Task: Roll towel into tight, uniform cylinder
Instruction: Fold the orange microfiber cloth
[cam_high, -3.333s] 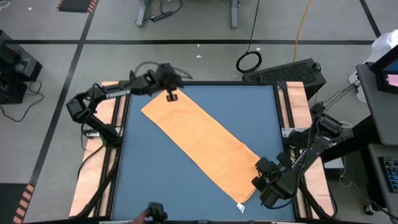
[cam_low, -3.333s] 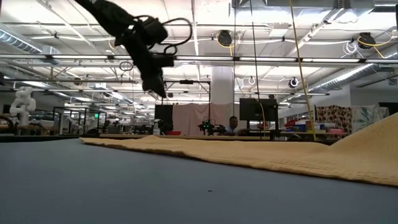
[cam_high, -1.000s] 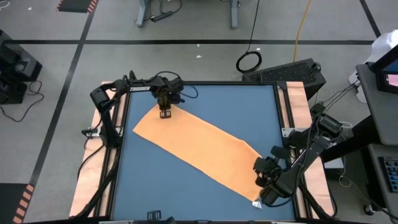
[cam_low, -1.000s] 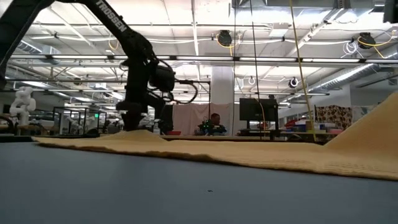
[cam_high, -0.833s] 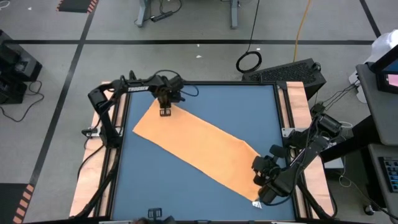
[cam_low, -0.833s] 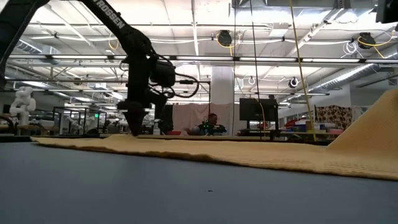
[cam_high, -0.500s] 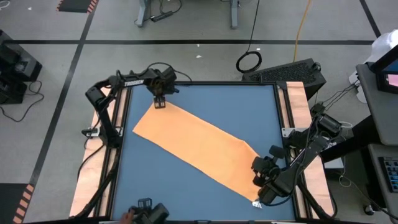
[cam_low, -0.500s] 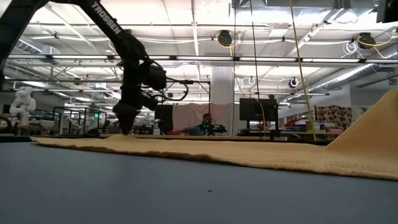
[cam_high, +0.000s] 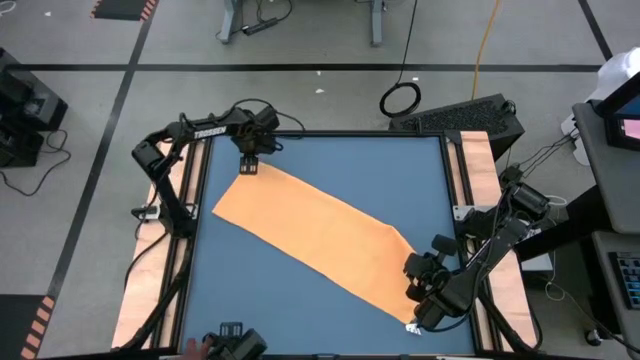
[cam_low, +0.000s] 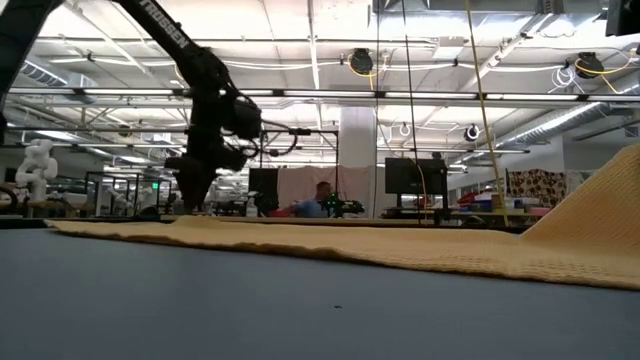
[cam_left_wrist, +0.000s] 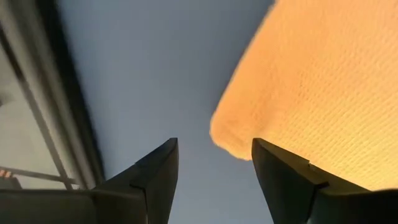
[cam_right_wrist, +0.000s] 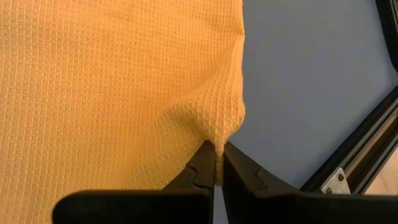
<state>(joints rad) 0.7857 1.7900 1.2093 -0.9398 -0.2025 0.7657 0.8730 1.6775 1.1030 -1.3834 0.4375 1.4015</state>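
The orange-yellow towel (cam_high: 315, 235) lies spread in a slanting strip on the blue table (cam_high: 400, 180), from far left to near right. Its white tag (cam_high: 410, 327) shows at the near right end. My left gripper (cam_high: 247, 167) hangs open just above the towel's far left corner (cam_left_wrist: 219, 135), which lies flat below the gap between its fingers. My right gripper (cam_high: 415, 291) is shut on the towel at its near right end. There the cloth rises off the table (cam_low: 600, 210). My right gripper pinches a small raised pucker of the towel (cam_right_wrist: 219, 140) between its two fingertips, close to the towel's edge (cam_right_wrist: 240, 93) near the right end. The fingers come slanting down from the table's near right. The cloth there is drawn up into a peak; the rest lies on the table.
Black frame rails (cam_high: 455, 170) and wooden side boards (cam_high: 170, 200) border the table. A keyboard (cam_high: 460, 115) sits off to the right. A dark device and a person's hand (cam_high: 225, 343) show at the near edge. A person (cam_low: 320, 203) is in the room behind.
My left gripper has opened and let go of the towel's far left end. It has then risen a little and gone toward the table's far left corner, turning about its own axis. The small hump it held has dropped flat.
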